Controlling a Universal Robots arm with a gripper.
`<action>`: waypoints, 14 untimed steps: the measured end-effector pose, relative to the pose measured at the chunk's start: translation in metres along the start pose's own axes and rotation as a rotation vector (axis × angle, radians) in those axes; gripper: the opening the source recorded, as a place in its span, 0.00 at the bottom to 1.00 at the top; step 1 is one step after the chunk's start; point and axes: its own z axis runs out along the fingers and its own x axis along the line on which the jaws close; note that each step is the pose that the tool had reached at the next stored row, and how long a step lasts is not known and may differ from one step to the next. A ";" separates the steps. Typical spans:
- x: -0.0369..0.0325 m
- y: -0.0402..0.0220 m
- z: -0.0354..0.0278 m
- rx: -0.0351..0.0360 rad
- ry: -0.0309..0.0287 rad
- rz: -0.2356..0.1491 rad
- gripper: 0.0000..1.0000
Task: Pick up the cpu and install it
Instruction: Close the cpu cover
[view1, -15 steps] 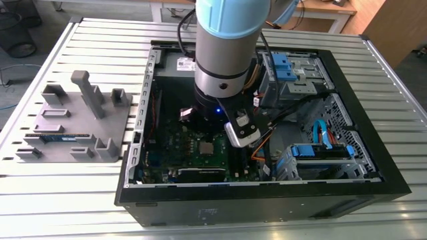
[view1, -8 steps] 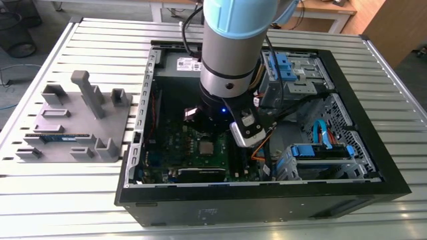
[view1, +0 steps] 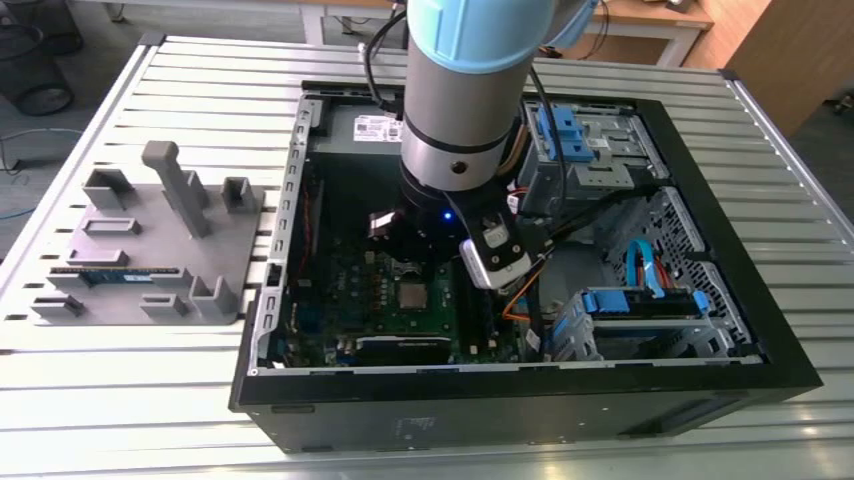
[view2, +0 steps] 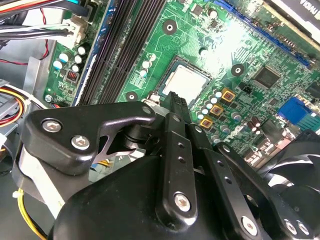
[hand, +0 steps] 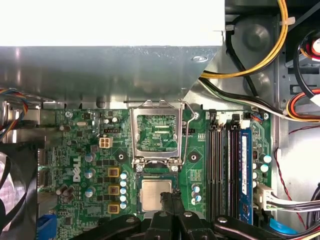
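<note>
Inside the open computer case (view1: 694, 330), which is laid on its side on a slatted metal table (view1: 160, 400), the arm (view1: 461, 110) is seen reaching down over the green motherboard (view1: 387, 300). In both wrist views the cpu (hand: 156, 194) (view2: 187, 82) is shown lying flat in its socket on the board, silver top upward; it is also made out in the exterior view (view1: 415, 294) as a small pale square. The socket frame (hand: 156, 131) is seen hinged up and open beside the cpu, so the chip is left uncovered.

The gripper (hand: 170, 201) (view2: 175, 100) is seen just over the near edge of the cpu, its black fingertips drawn together with nothing clamped between them. Whether the tips touch the chip cannot be told.

Dark memory slots (hand: 222, 165) are seen running alongside the socket. On the table, toward the exterior view's left and well apart from the case, a grey fixture (view1: 200, 240) is seen.
</note>
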 end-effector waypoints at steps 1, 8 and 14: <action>0.0001 0.0000 0.0000 0.0001 0.0000 0.000 0.11; -0.0001 0.0023 0.0002 0.0000 0.0000 0.000 0.11; -0.0001 0.0077 0.0005 0.0000 0.0000 0.000 0.11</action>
